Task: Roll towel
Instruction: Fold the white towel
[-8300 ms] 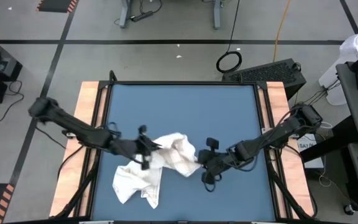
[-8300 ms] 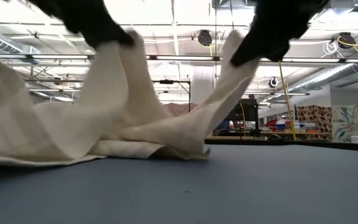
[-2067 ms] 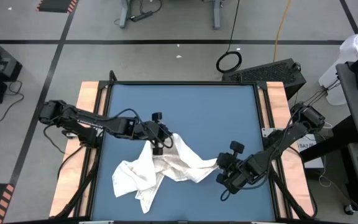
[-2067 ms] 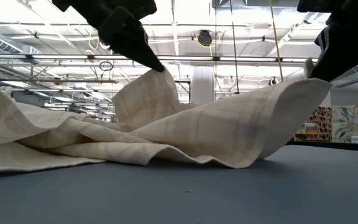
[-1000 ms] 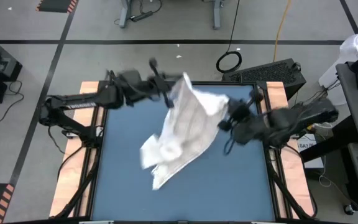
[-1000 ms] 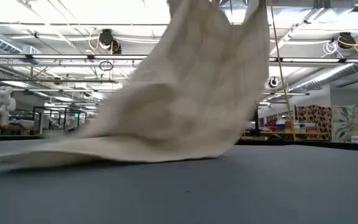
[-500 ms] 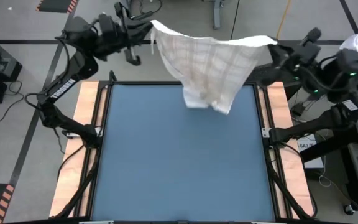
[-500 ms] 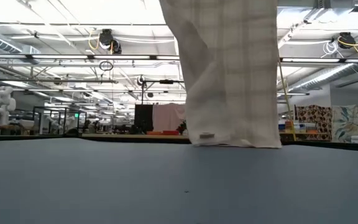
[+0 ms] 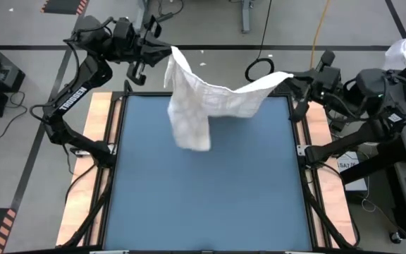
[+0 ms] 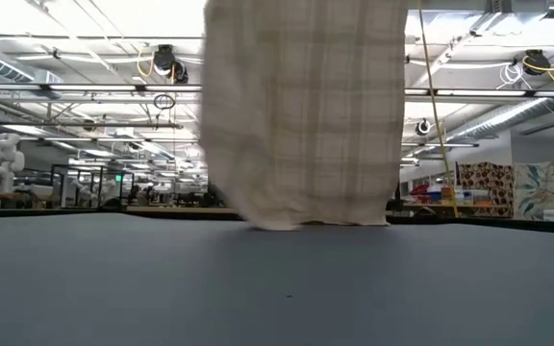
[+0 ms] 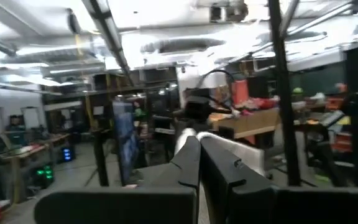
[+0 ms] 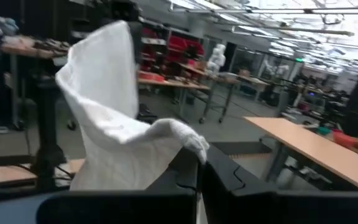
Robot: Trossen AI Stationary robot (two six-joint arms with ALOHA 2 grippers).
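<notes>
Both robot arms hold the towel (image 9: 210, 99) in the air above the far edge of the blue worktop (image 9: 203, 190). The left gripper (image 9: 162, 53) has its fingers closed on one upper corner of the towel, beyond the worktop's far left corner. The right gripper (image 9: 292, 79) has its fingers closed on the other upper corner, near the worktop's far right corner. Between them the towel's top edge sags, and the cloth hangs down in a loose sheet, bunched more on the side nearer the left gripper. From table height, the towel (image 10: 301, 115) hangs like a curtain, its lower hem at or just above the far part of the worktop. No part is rolled yet. The work looks to be at its start: the towel has yet to be laid flat on the worktop, and the whole rolling remains.
</notes>
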